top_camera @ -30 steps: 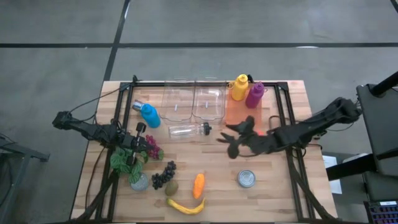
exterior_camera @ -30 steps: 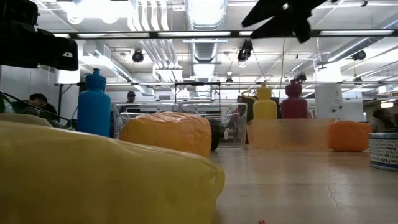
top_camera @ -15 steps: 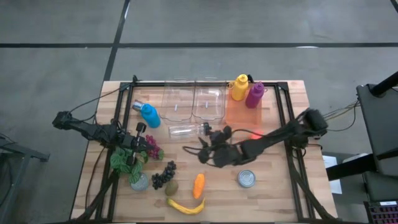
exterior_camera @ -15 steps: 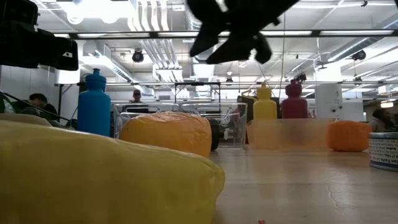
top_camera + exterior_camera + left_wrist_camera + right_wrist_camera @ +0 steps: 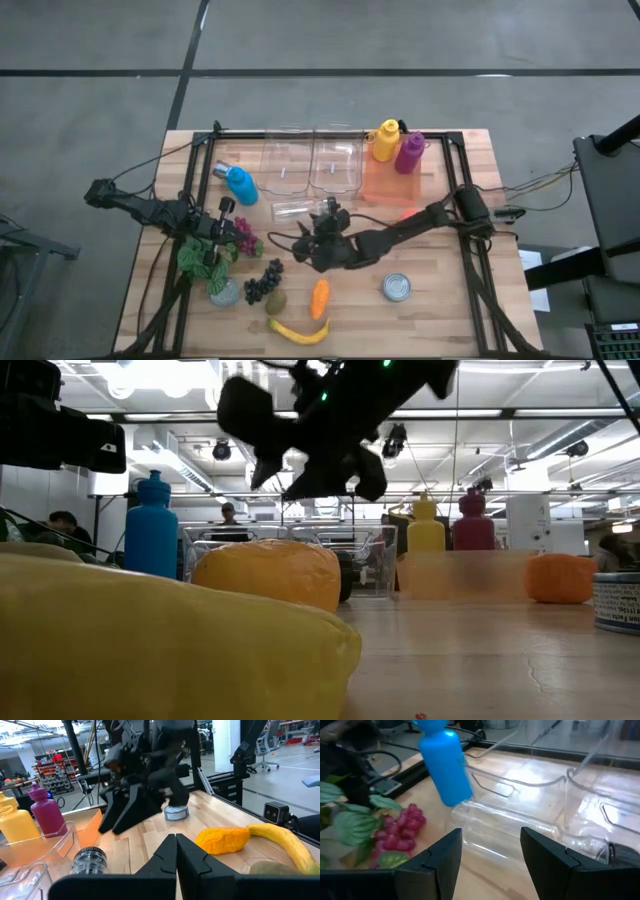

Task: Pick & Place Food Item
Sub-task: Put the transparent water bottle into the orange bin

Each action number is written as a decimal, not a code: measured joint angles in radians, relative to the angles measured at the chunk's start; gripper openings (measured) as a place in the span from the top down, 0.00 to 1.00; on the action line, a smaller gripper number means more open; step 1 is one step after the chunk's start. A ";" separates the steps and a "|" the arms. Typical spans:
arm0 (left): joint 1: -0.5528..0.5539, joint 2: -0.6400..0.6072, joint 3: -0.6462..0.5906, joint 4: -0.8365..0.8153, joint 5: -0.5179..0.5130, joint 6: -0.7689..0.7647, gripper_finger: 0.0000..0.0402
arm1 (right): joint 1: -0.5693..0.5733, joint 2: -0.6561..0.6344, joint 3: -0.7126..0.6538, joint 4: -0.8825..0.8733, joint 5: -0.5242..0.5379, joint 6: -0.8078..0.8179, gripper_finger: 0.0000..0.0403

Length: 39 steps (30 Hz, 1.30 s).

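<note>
I can read no label or writing from here; the tin (image 5: pixel 397 288) is too small to tell. Two clear bins (image 5: pixel 310 160) at the table's far edge look bare inside, with a clear bottle (image 5: pixel 298 210) lying just before them and a blue bottle (image 5: pixel 239 183) beside. Yellow (image 5: pixel 386 140) and magenta bottles (image 5: pixel 409 152) stand on an orange tray (image 5: pixel 388 183).

My right gripper (image 5: pixel 310 243) hovers mid-table, fingers apart, holding nothing. The carrot (image 5: pixel 319 297) lies just nearer me, by the banana (image 5: pixel 299 331), kiwi (image 5: pixel 276 302) and grapes (image 5: pixel 262 281). My left gripper (image 5: pixel 212 249) rests pinched together over the red grapes (image 5: pixel 246 237).
</note>
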 joint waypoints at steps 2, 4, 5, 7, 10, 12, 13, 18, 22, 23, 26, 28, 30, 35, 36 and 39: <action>0.000 -0.001 0.000 0.000 0.000 0.000 1.00 | -0.009 0.028 0.015 -0.001 -0.002 0.029 0.51; 0.000 0.000 0.000 0.000 0.000 0.000 1.00 | -0.018 0.053 0.031 -0.006 -0.002 0.034 0.51; 0.000 0.000 0.000 0.000 0.000 0.000 1.00 | -0.020 0.065 0.040 -0.006 -0.002 0.034 0.51; 0.000 0.000 0.000 0.000 0.000 0.000 1.00 | -0.026 0.078 0.056 -0.006 -0.003 0.034 0.51; 0.000 0.000 0.000 0.000 0.000 0.000 1.00 | -0.036 0.089 0.077 -0.002 -0.002 0.034 0.51; 0.000 0.000 0.000 0.000 0.000 0.000 1.00 | -0.045 0.089 0.080 -0.008 0.002 0.034 0.51; 0.000 0.000 0.000 0.000 0.000 0.000 1.00 | -0.049 0.089 0.083 -0.007 0.002 0.034 0.51; 0.000 0.000 0.000 0.000 0.000 0.000 1.00 | -0.073 0.089 0.083 -0.006 -0.005 0.034 0.51; 0.000 0.000 0.000 0.000 0.000 0.000 1.00 | -0.089 0.089 0.083 -0.006 -0.034 0.034 0.51; 0.000 0.000 0.000 0.000 0.000 0.000 1.00 | -0.091 0.089 0.083 -0.006 -0.036 0.034 0.51; 0.000 0.000 0.000 0.000 0.000 0.000 1.00 | -0.100 0.089 0.081 -0.008 -0.041 0.033 0.51; 0.000 0.000 0.000 0.000 0.000 0.000 1.00 | -0.107 0.089 0.078 -0.008 -0.060 0.035 0.51; 0.000 0.000 0.000 0.000 0.000 0.000 1.00 | -0.116 0.089 0.072 -0.010 -0.099 0.050 0.51; 0.000 0.000 0.000 0.000 0.000 0.000 1.00 | -0.133 0.089 0.056 -0.013 -0.140 0.052 0.51; 0.000 0.000 0.000 0.000 0.000 0.000 1.00 | -0.133 0.089 0.055 -0.012 -0.141 0.053 0.51; 0.000 0.000 0.000 0.000 0.000 0.000 1.00 | -0.134 0.089 0.055 -0.012 -0.145 0.053 0.51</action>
